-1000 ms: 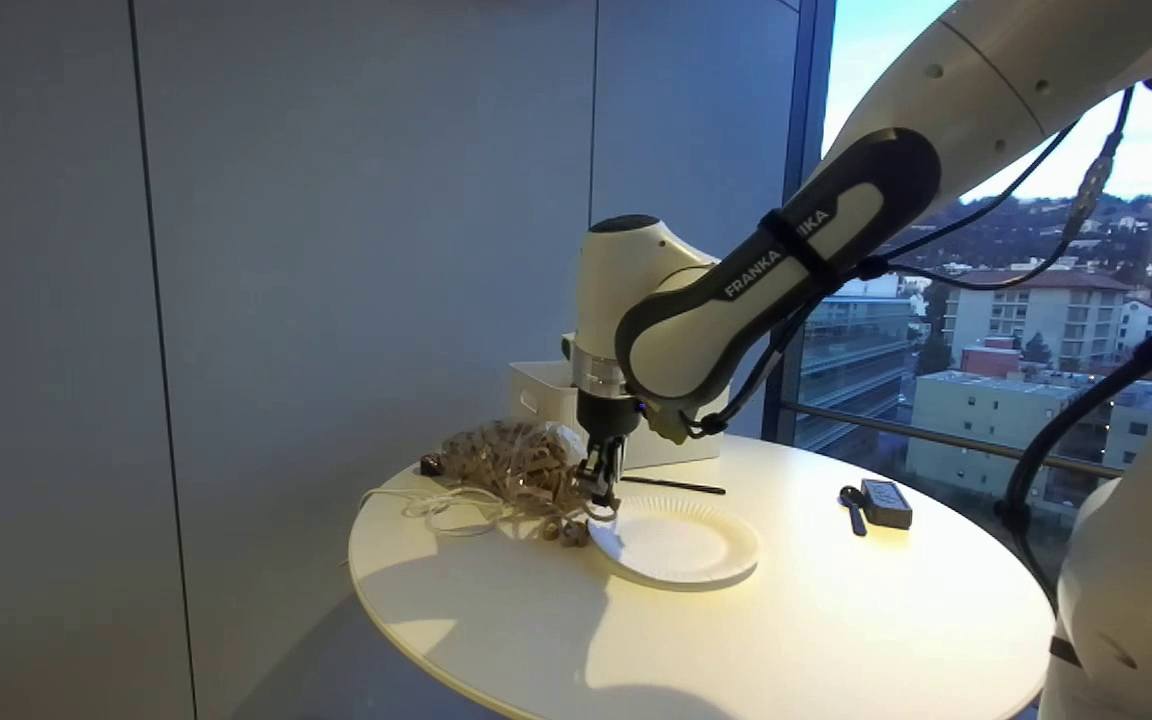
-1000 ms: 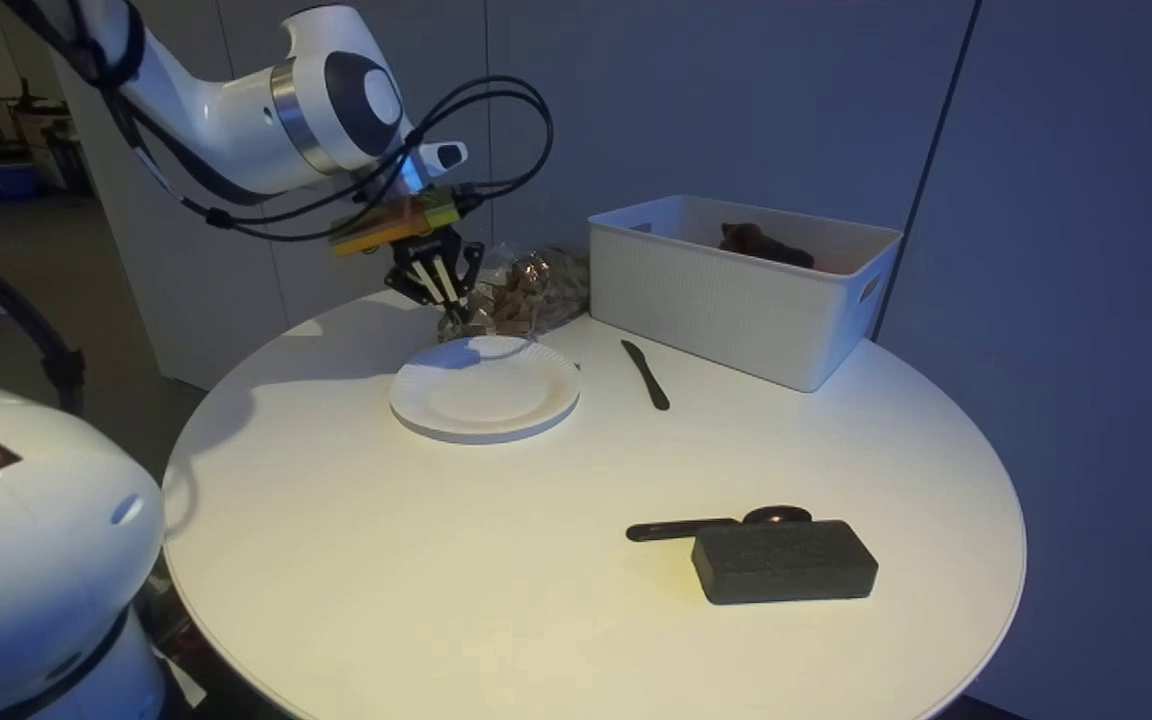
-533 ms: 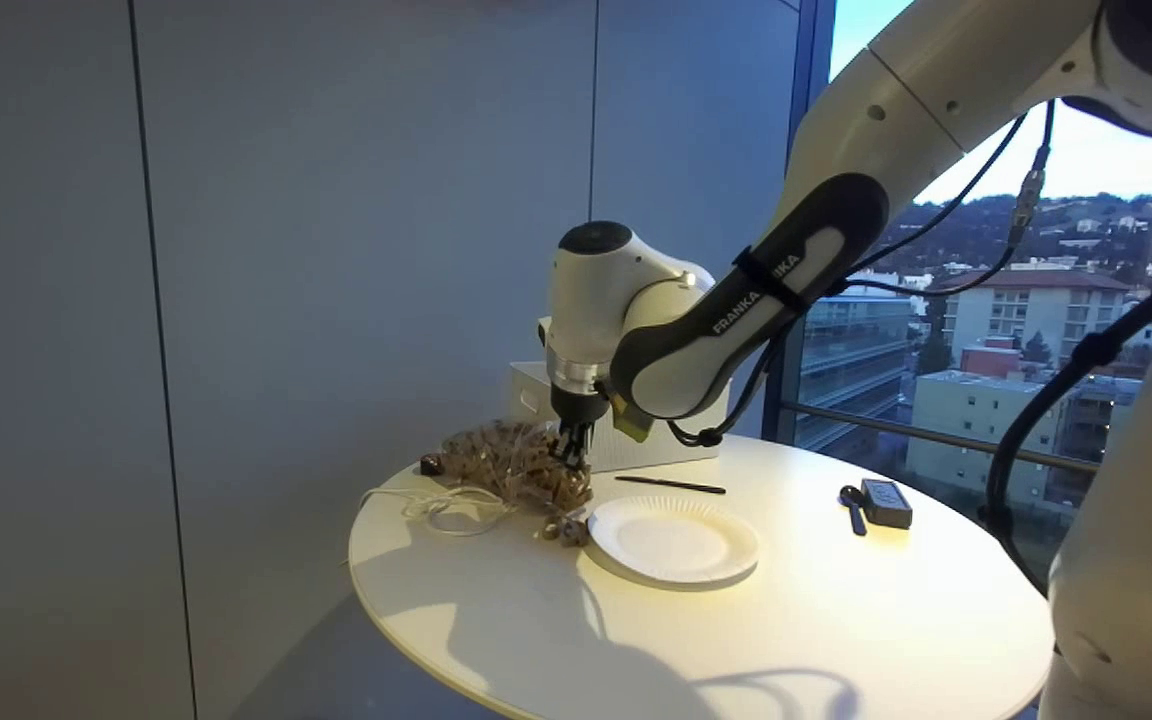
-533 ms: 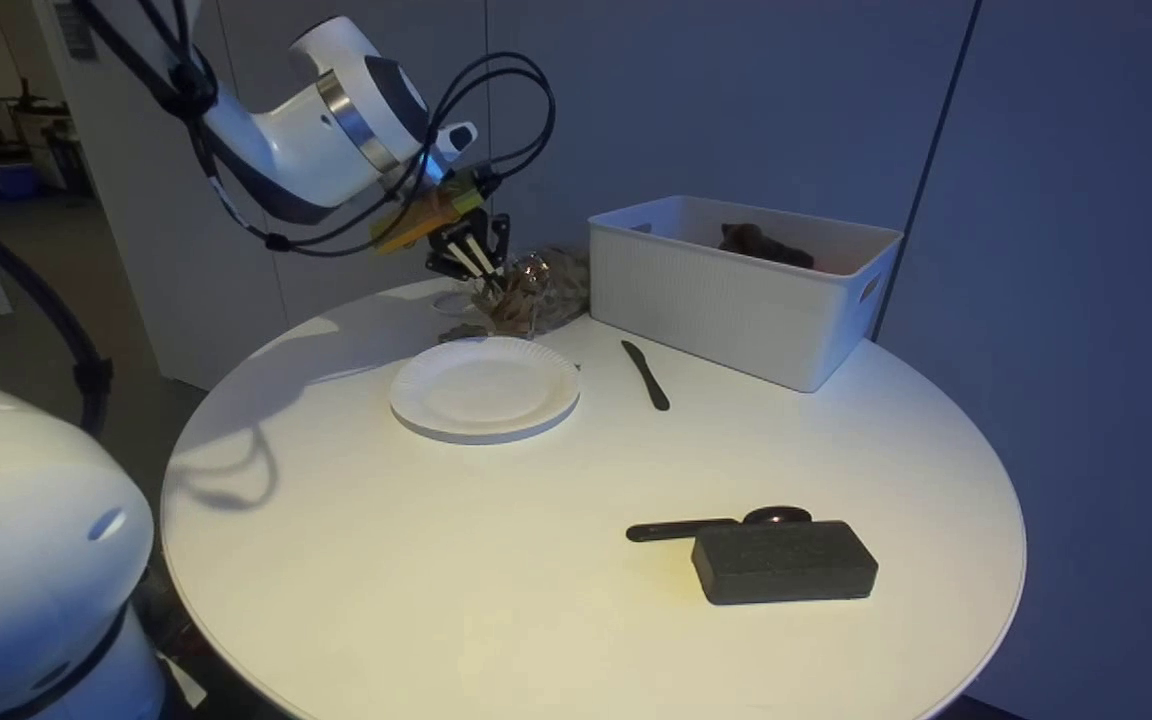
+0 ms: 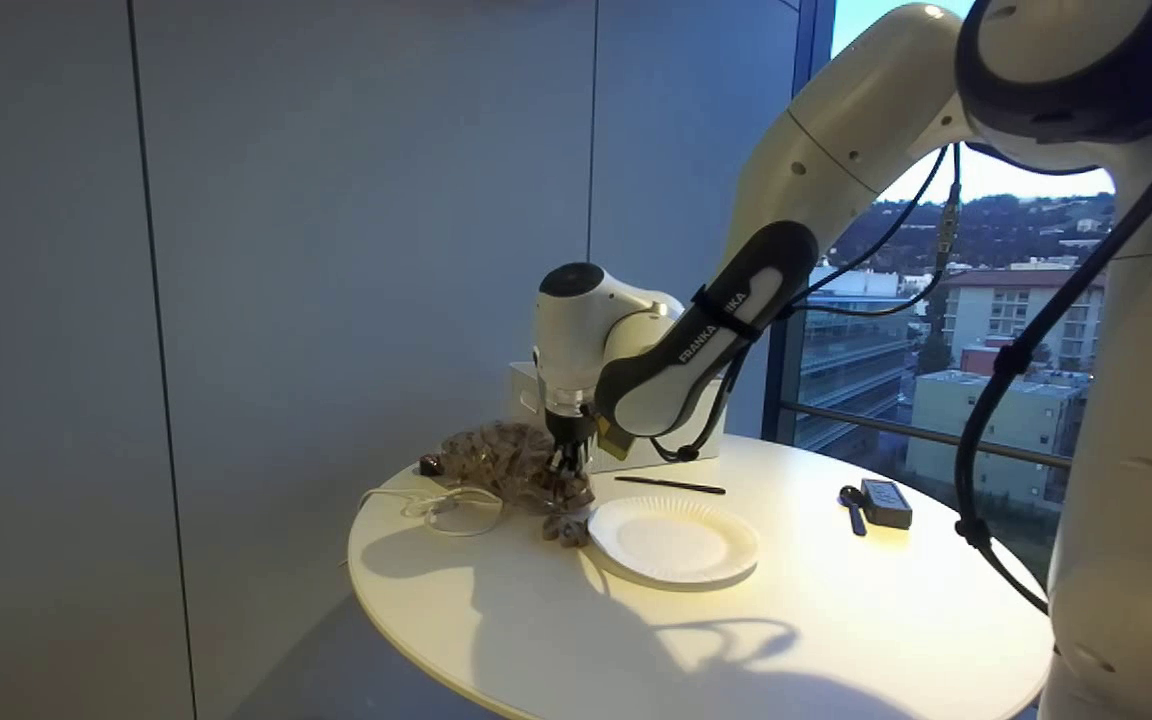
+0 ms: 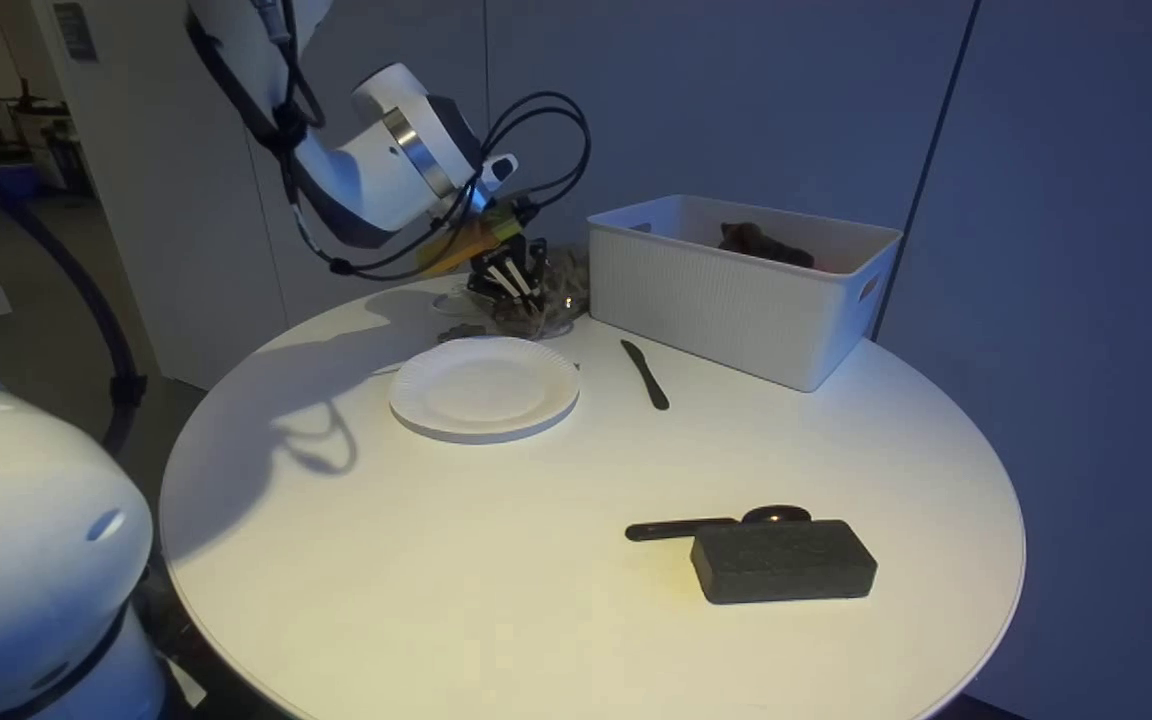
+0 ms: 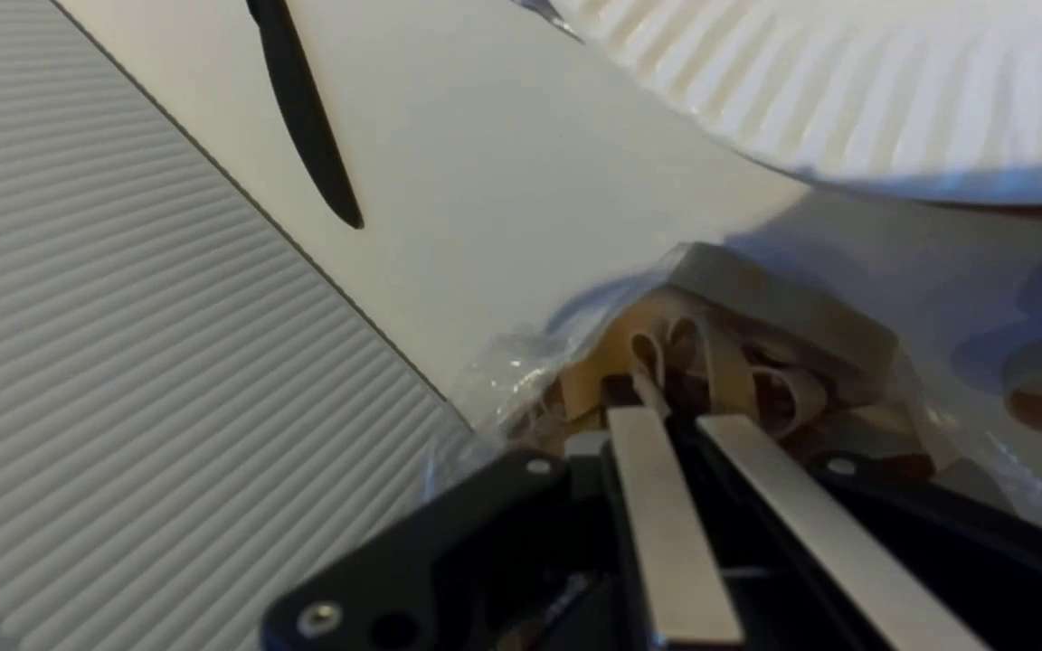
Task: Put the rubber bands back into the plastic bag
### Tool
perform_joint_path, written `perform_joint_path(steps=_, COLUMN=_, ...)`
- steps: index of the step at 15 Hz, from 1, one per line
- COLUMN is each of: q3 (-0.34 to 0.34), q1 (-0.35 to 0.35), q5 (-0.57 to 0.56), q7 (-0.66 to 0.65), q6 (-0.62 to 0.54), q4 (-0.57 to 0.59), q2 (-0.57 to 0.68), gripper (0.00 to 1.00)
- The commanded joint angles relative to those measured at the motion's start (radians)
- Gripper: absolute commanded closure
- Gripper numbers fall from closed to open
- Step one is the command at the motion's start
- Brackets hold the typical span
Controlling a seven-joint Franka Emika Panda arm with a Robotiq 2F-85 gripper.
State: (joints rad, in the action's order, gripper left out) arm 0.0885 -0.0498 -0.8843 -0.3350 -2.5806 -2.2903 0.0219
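Return step in hand, release not yet made

In an exterior view, left to right: white cord lay left of the jaws; then the plastic bag, bulging with rubber bands, against them. Loose rubber bands sat outside it, just camera-side of the jaws. Jaws closed, pointing down; in the wrist view a thin tan loop ran between the tips, seemingly pinched. Inside the bag's mouth or pressing its film: couldn't tell.

Judged step: returning that loop. Next move called for letting go inside, then backing out without dragging bands along.

Right of the jaws: white plate, black knife, the arm reading "FRANKA" and, cut by a strap, "IKA"; farther off, black spoon and dark block, label illegible.
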Motion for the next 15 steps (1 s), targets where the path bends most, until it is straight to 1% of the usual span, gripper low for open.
perform_joint_path(steps=1, q3=0.007, q1=0.026, q5=-0.163, q7=-0.114, q6=-0.012, q4=0.064, q2=0.044, gripper=0.98)
perform_joint_path(steps=3, q3=0.012, q1=0.041, q5=-0.272, q7=-0.209, q6=-0.012, q4=0.078, q2=0.052, gripper=0.98)
perform_joint_path(steps=4, q3=0.015, q1=0.045, q5=-0.293, q7=-0.235, q6=-0.005, q4=0.085, q2=0.063, gripper=0.98)
perform_joint_path(steps=5, q3=0.015, q1=0.047, q5=-0.31, q7=-0.264, q6=0.002, q4=0.091, q2=0.074, gripper=0.75)
perform_joint_path(steps=6, q3=0.012, q1=0.046, q5=-0.301, q7=-0.281, q6=0.004, q4=0.091, q2=0.084, gripper=0.66)
perform_joint_path(steps=7, q3=0.01, q1=0.044, q5=-0.294, q7=-0.293, q6=0.008, q4=0.09, q2=0.09, gripper=0.62)
perform_joint_path(steps=9, q3=0.007, q1=0.041, q5=-0.28, q7=-0.308, q6=0.008, q4=0.082, q2=0.094, gripper=0.49)
perform_joint_path(steps=10, q3=0.006, q1=0.039, q5=-0.259, q7=-0.303, q6=0.007, q4=0.084, q2=0.092, gripper=0.42)
perform_joint_path(steps=11, q3=0.006, q1=0.036, q5=-0.243, q7=-0.298, q6=0.006, q4=0.078, q2=0.086, gripper=0.33)
perform_joint_path(steps=12, q3=0.007, q1=0.035, q5=-0.227, q7=-0.3, q6=0.006, q4=0.075, q2=0.079, gripper=0.27)
perform_joint_path(steps=13, q3=-0.017, q1=0.06, q5=-0.19, q7=-0.28, q6=0.009, q4=0.07, q2=0.069, gripper=0.2)
perform_joint_path(steps=14, q3=-0.017, q1=0.06, q5=-0.146, q7=-0.259, q6=0.01, q4=0.064, q2=0.059, gripper=0.11)
perform_joint_path(steps=15, q3=-0.015, q1=0.063, q5=-0.093, q7=-0.231, q6=0.01, q4=0.055, q2=0.045, gripper=0.05)
